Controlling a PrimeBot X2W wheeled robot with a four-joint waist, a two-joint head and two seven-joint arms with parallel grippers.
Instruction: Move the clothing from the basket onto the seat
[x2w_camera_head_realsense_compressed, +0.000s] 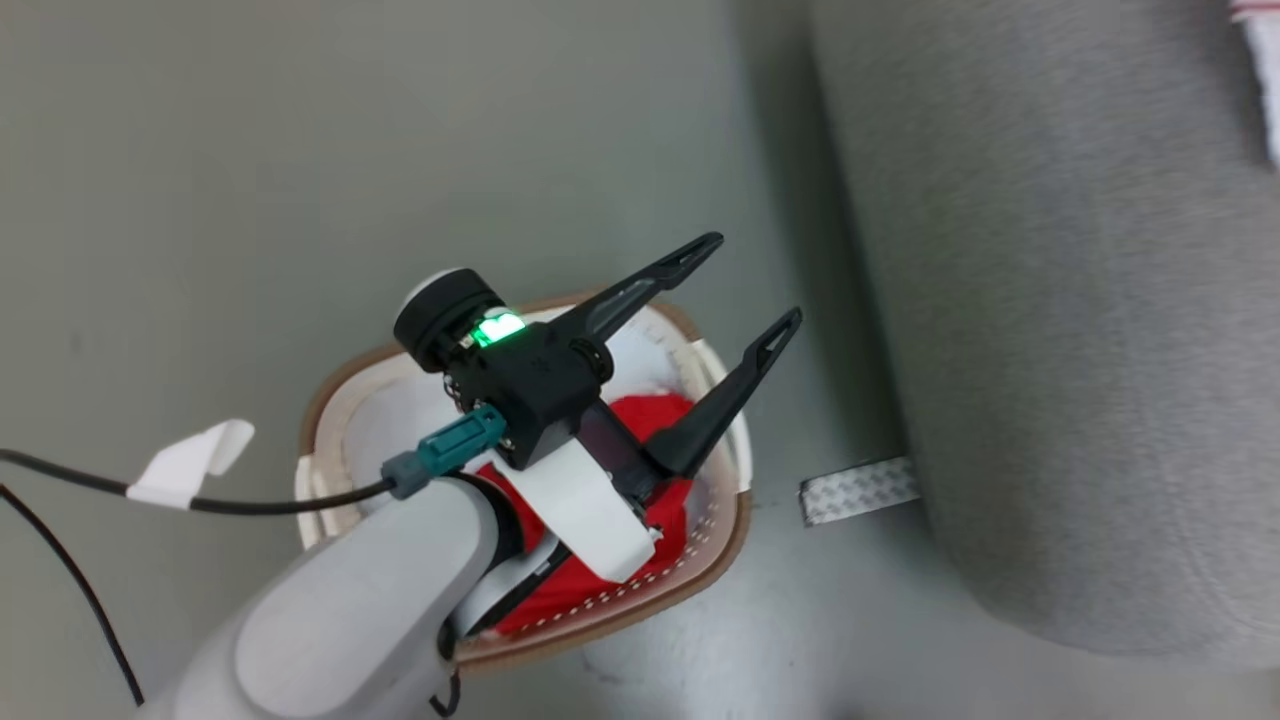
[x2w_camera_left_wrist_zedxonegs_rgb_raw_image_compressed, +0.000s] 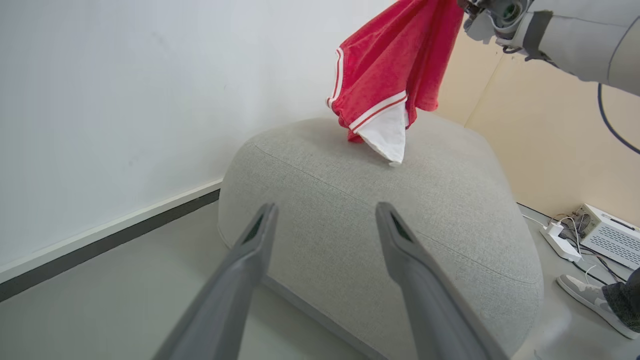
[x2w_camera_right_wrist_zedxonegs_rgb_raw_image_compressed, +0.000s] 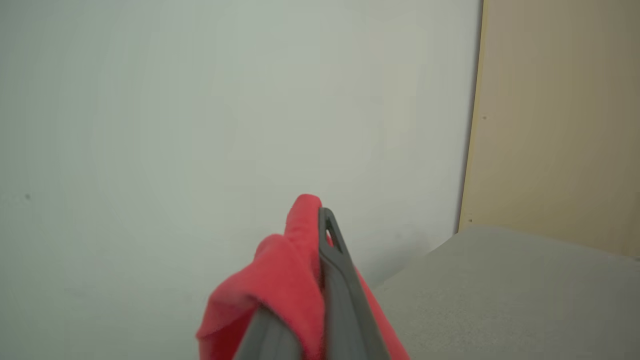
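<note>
Grey seat (x2w_camera_left_wrist_zedxonegs_rgb_raw_image_compressed: 375, 225) bulks largest, rounded arm toward us; it stands right of the basket (x2w_camera_head_realsense_compressed: 725, 545), which sits on the floor (x2w_camera_head_realsense_compressed: 200, 150) near it but apart. In the basket we note red clothing (x2w_camera_head_realsense_compressed: 668, 412) bunched in its right half, partly under the left arm. One red garment (x2w_camera_left_wrist_zedxonegs_rgb_raw_image_compressed: 395, 65) with white stripes and a white panel hangs over the seat's far side. Its lowest white corner is at or just off the upholstery; we cannot tell which. The right claw (x2w_camera_right_wrist_zedxonegs_rgb_raw_image_compressed: 320, 216) is pressed together, pinching a fold at that garment's top. The left claw (x2w_camera_head_realsense_compressed: 755, 278) is spread wide, nothing in it, poised above the basket. We judge the fabric light, limp and not fragile, likely to drape and trail. It is best taken by a bunched fold at the heap's crest, pinched deep against slipping.
</note>
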